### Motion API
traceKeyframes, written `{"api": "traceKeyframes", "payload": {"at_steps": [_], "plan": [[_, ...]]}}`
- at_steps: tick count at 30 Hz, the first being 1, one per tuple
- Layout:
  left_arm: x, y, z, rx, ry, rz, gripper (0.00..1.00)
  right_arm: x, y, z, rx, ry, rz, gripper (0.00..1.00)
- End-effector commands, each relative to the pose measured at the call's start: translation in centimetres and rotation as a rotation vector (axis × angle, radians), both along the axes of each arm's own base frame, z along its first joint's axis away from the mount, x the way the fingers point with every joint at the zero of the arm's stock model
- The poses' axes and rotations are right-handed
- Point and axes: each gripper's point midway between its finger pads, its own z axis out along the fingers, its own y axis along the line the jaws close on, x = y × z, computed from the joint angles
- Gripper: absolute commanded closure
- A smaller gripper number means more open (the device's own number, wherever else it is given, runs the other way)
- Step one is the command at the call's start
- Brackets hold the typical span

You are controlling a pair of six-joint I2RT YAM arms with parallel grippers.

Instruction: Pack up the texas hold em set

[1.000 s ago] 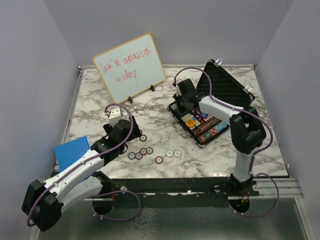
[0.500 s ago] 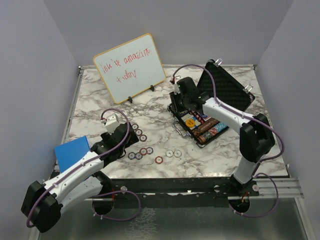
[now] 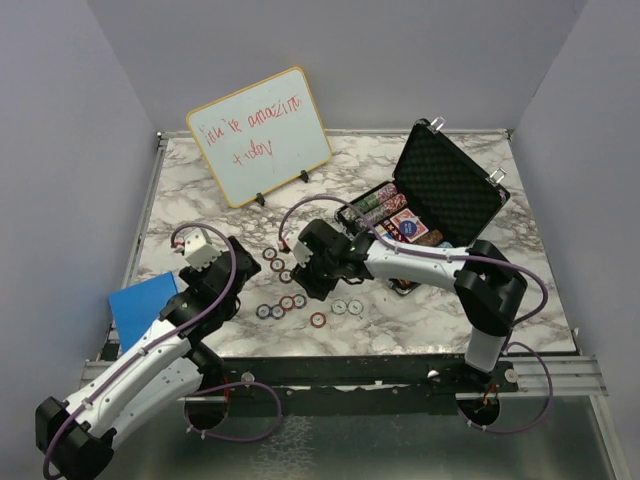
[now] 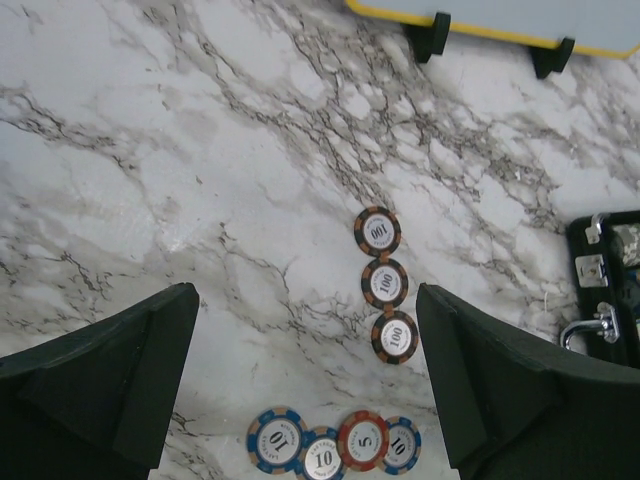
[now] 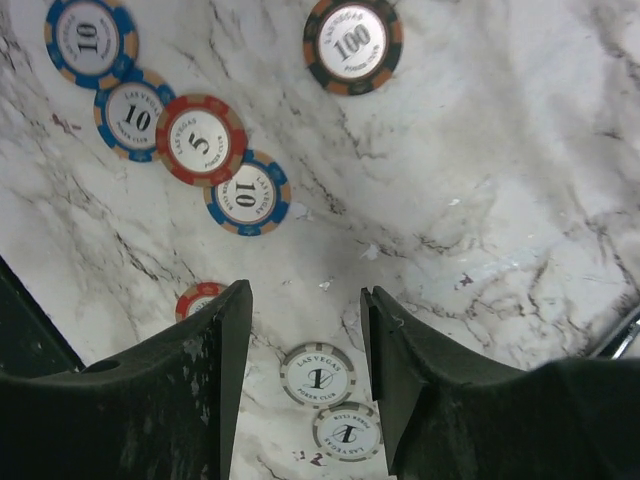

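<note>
The black briefcase (image 3: 452,186) stands open at the back right, with rows of chips (image 3: 374,204) and a red card deck (image 3: 408,225) in its foam. Loose poker chips lie mid-table: three "100" chips (image 4: 384,283) in a line, a cluster of blue "10"s and a red "5" (image 5: 200,139), and two white "1" chips (image 5: 317,375). My right gripper (image 5: 305,340) hangs open just above the white chips, holding nothing. My left gripper (image 4: 305,300) is wide open and empty, left of the "100" line and above the marble.
A wood-framed whiteboard (image 3: 260,135) with red writing stands at the back left. A blue flat object (image 3: 145,300) lies at the table's near left edge. The right arm (image 3: 420,262) stretches across in front of the case. The case's handle (image 4: 590,332) shows at the left wrist view's right edge.
The right arm swung from the briefcase leftward to the loose chips and its jaws opened. The left arm drew back to the left, away from the chips.
</note>
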Motion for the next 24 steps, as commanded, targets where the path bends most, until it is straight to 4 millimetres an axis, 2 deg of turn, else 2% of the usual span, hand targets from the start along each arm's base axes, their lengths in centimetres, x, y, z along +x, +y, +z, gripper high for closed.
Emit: {"api": "traceKeyframes", "payload": {"at_steps": [1,3,6,12,18,24], "plan": [[0.2,2.3,2.6,0.019,-0.09,0.111,0.01,-2.8,0.9,-2.3,-0.072,0.058,0.143,0.46],[0.1,2.5,2.9,0.028,-0.095,0.111,0.01,-4.0,1.8,-3.1,-0.095,0.087,0.188,0.46],[0.0,2.6,3.1,0.035,-0.098,0.102,0.01,-4.2,2.7,-4.5,-0.159,0.085,0.17,0.46],[0.0,2.6,3.1,0.066,-0.092,0.078,0.01,-3.1,3.4,-5.3,-0.201,0.043,0.13,0.44],[0.0,2.8,3.4,0.081,-0.093,0.083,0.01,-1.4,3.1,-6.4,-0.276,-0.019,0.078,0.41],[-0.1,3.0,3.4,0.081,-0.099,0.088,0.01,-1.2,3.0,-7.1,-0.298,-0.022,0.071,0.42]]}}
